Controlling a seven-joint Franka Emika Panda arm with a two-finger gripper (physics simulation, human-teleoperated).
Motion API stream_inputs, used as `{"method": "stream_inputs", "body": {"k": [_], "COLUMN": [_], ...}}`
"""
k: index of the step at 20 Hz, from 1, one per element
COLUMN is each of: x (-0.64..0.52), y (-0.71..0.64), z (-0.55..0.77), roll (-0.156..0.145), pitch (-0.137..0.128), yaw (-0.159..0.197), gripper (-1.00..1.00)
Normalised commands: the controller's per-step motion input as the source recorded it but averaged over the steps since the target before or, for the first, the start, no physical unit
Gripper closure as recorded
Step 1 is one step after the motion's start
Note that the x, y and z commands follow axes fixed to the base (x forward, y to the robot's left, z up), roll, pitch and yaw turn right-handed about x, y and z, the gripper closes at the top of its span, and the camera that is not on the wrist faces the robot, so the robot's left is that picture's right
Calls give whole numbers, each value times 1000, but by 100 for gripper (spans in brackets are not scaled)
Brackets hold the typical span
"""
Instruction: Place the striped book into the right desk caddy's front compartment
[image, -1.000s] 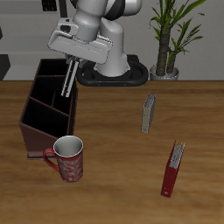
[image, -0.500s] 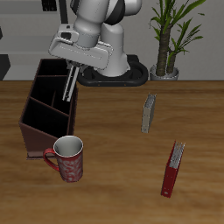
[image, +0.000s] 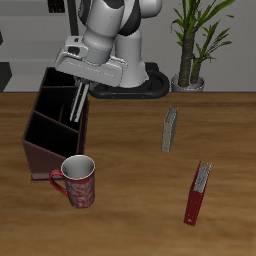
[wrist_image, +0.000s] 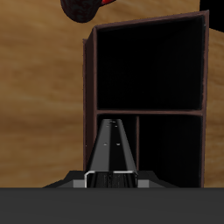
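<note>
The striped book (image: 77, 102) hangs upright from my gripper (image: 80, 84), which is shut on its upper end. Its lower end dips inside the right desk caddy (image: 40, 160), a dark reddish-brown box with reddish-brown dividers, close to the long wall that faces the table's middle. In the wrist view the book (wrist_image: 114, 150) runs away from the gripper (wrist_image: 112, 180) toward a divider of the caddy (wrist_image: 90, 87), with black sections open beyond it. Which section the book's end is in I cannot tell.
A red patterned mug (image: 80, 182) stands just in front of the caddy, and its lower part shows in the wrist view (wrist_image: 83, 7). A grey-olive book (image: 171, 129) stands mid-table, a red book (image: 198, 193) nearer the front edge. A potted plant (image: 190, 78) is at the back.
The gripper has come down a little with the striped book, whose lower end now sits slightly deeper in the caddy. Nothing else has moved.
</note>
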Motion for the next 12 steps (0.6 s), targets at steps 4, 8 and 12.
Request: {"method": "stream_inputs", "body": {"k": [4, 8, 12], "x": [17, 14, 36], "y": [8, -6, -8], "z": [-100, -57, -122], "roll": [-2, 2, 0], "pitch": [14, 8, 16], "yaw": [-8, -3, -7], "gripper": [100, 100, 100]}}
